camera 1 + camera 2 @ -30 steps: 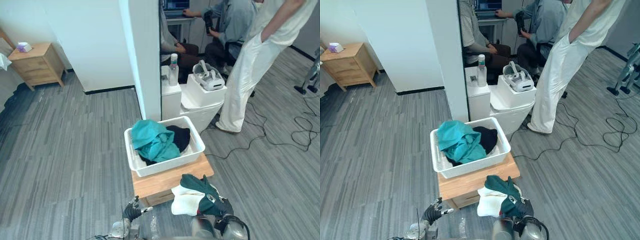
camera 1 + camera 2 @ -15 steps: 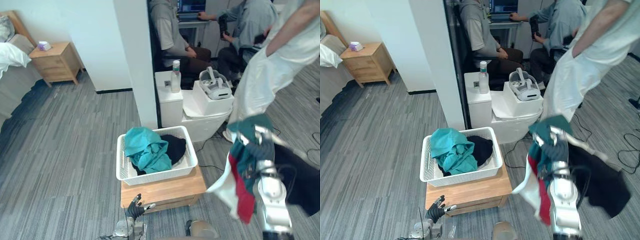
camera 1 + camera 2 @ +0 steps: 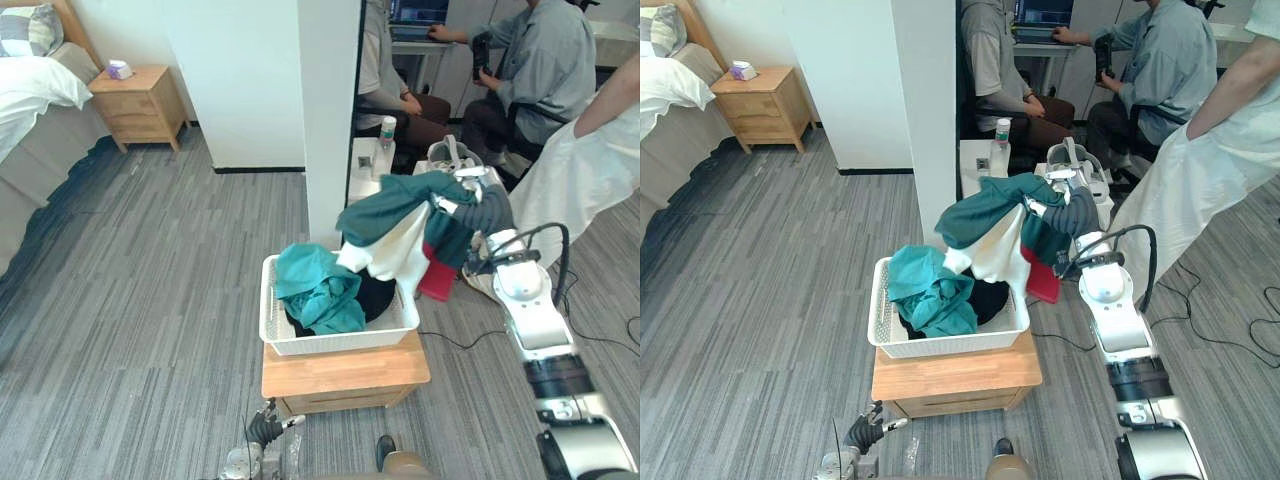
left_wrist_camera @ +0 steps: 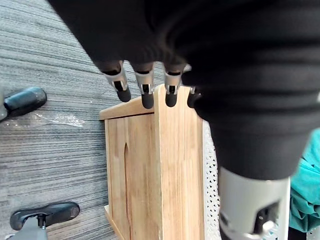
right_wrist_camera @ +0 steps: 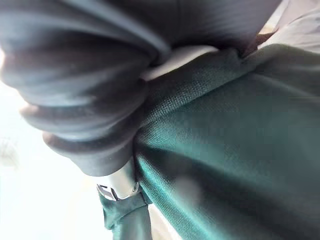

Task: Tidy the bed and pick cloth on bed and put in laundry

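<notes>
The right hand's fingers [image 5: 117, 190] are mostly buried in green fabric; what shows of them is curled into the cloth [image 3: 385, 205], which hangs from that grasp in the air, so I judge the right hand [image 3: 487, 210] clamped on it. The cloth is a bundle of dark green, white and red; its green part spreads leftward from the hand over the basket [image 3: 340, 345], the white part drops to the heap inside, and the red part hangs just outside the basket's right wall. Teal cloth [image 3: 315, 290] and black cloth [image 3: 378, 297] already lie in the basket, which sits on a wooden stand [image 3: 345, 370].

Half a second ago the hand and its bundle hung out to the right of the basket, over bare floor; now the arm has swung them in above the basket's right half. The head has also turned, so only the shift relative to the basket counts. That likely leaves just the release; the red end may snag outside the rim.

The left hand [image 4: 145, 92] stays low by the stand's front, fingers straight and empty; the bed [image 3: 30, 110] is far left.
</notes>
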Available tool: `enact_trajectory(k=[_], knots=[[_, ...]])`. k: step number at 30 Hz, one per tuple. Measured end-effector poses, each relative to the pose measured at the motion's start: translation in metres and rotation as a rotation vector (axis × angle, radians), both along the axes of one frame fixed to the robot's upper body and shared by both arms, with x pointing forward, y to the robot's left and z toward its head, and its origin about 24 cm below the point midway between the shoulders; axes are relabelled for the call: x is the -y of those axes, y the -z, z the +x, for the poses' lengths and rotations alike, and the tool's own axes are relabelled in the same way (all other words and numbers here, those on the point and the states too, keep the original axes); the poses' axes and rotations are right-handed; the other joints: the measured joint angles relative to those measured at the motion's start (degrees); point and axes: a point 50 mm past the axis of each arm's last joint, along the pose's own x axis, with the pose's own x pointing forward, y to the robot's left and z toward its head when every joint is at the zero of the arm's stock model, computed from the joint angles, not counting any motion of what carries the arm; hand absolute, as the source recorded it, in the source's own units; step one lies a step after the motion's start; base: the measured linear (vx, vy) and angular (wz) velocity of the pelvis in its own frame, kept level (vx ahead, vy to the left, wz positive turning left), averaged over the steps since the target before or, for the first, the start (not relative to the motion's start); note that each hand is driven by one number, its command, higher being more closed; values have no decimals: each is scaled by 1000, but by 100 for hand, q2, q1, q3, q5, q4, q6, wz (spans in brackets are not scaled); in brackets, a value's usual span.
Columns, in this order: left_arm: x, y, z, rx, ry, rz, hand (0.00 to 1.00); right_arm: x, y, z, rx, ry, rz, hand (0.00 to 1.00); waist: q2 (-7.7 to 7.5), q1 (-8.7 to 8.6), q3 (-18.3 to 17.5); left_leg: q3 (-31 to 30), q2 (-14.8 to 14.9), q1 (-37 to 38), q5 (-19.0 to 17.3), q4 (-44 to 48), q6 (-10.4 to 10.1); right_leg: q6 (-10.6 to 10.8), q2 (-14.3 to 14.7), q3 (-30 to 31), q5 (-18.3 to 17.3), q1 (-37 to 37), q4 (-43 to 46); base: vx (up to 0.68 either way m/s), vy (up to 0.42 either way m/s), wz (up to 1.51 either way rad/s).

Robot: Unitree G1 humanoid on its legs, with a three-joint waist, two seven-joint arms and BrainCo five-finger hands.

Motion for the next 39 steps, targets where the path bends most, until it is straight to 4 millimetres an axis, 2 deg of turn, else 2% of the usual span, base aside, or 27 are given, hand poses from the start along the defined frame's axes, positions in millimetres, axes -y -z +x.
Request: enact_trajectory(k=[3, 7, 10, 11, 14, 19, 21, 22, 25, 26, 27, 29, 30, 32, 34, 37, 39], knots=[[0, 0, -1, 1, -16, -13, 0, 5, 1, 12, -39, 40, 2, 100, 26, -33, -6, -212, -34, -124, 100, -1, 31, -6, -54, -231, 59, 3, -80, -14, -5, 31], [0, -1, 1, 16, -15, -28, 0, 10, 9, 30, -122, 100, 17, 100, 109, 71, 31, -368, -84, -310, 192, -8, 85, -4, -94, -405, 201, -15, -249, -55, 10, 18], [3, -5, 6, 44, -29, -49, 0, 17, 3, 43, -160, 149, 29, 100, 287, 118, 186, -507, -122, -557, 285, -10, 142, -14, -146, -481, 289, -151, -283, -94, 20, 24], [3, -7, 11, 64, -36, -59, 0, 19, -5, 49, -162, 168, 39, 100, 418, 192, 333, -546, -136, -743, 350, -12, 148, 4, -166, -505, 341, -315, -280, -149, 30, 12], [4, -11, 20, 94, -33, -70, 0, 23, -13, 58, -188, 203, 55, 100, 641, 256, 681, -692, -128, -1077, 496, -13, 153, -18, -165, -623, 395, -552, -286, -131, 7, 22], [9, -19, 30, 153, -20, -91, 0, 35, -18, 61, -201, 264, 120, 100, 903, 315, 1149, -795, -132, -1549, 669, -13, 173, 11, -174, -702, 521, -945, -299, -84, 4, 13], [11, -22, 38, 175, -1, -91, 0, 42, -10, 60, -232, 295, 157, 100, 1033, 335, 1344, -842, -134, -1727, 730, -14, 200, 8, -189, -737, 600, -1075, -336, -42, -3, 7], [12, -23, 40, 181, 7, -90, 0, 43, -8, 60, -237, 298, 159, 100, 1057, 337, 1385, -849, -134, -1762, 738, -14, 199, 21, -190, -746, 635, -1093, -363, 2, -10, 5], [14, -26, 46, 196, 22, -93, 0, 34, 17, 56, -290, 297, 192, 100, 1095, 337, 1463, -853, -135, -1820, 768, -13, 232, -1, -191, -745, 713, -1132, -410, 14, -1, -1], [15, -27, 47, 200, 23, -93, 0, 22, 33, 54, -317, 272, 210, 100, 1092, 333, 1465, -836, -145, -1808, 767, -12, 232, -5, -189, -733, 711, -1131, -412, 47, -2, -5], [15, -27, 48, 203, 24, -93, 0, 14, 40, 52, -325, 256, 220, 100, 1092, 328, 1465, -833, -155, -1808, 767, -12, 232, -5, -189, -732, 710, -1131, -419, 77, -6, -6], [14, -29, 53, 217, 21, -90, 0, -22, 69, 44, -373, 174, 259, 100, 1074, 242, 1477, -767, -148, -1793, 763, 0, 230, -6, -184, -700, 710, -1131, -436, 67, -7, -8], [14, -30, 54, 220, 21, -89, 0, -32, 76, 41, -390, 150, 264, 0, 1063, 232, 1484, -748, -148, -1777, 760, 12, 229, -6, -183, -673, 711, -1131, -436, 67, -7, -16], [16, -32, 60, 236, 17, -92, 0, -66, 103, 29, -462, 70, 246, 0, 1024, 241, 1504, -602, -147, -1673, 729, 21, 200, -11, -170, -541, 716, -1125, -435, 68, -8, -27], [17, -34, 62, 244, 12, -92, 0, -84, 105, 27, -468, 19, 226, 0, 1014, 237, 1508, -550, -145, -1618, 720, 22, 199, -11, -164, -483, 716, -1107, -434, 27, -11, -22], [18, -36, 67, 261, 3, -87, 0, -99, 112, 22, -493, -33, 187, 0, 944, 245, 1495, -438, -130, -1501, 697, 22, 175, -9, -142, -404, 716, -1046, -439, 6, -12, -14], [18, -36, 66, 261, 1, -87, 0, -102, 117, 17, -502, -39, 171, 0, 862, 236, 1481, -432, -127, -1425, 694, 21, 173, 11, -137, -402, 693, -972, -472, -4, -21, -5]])
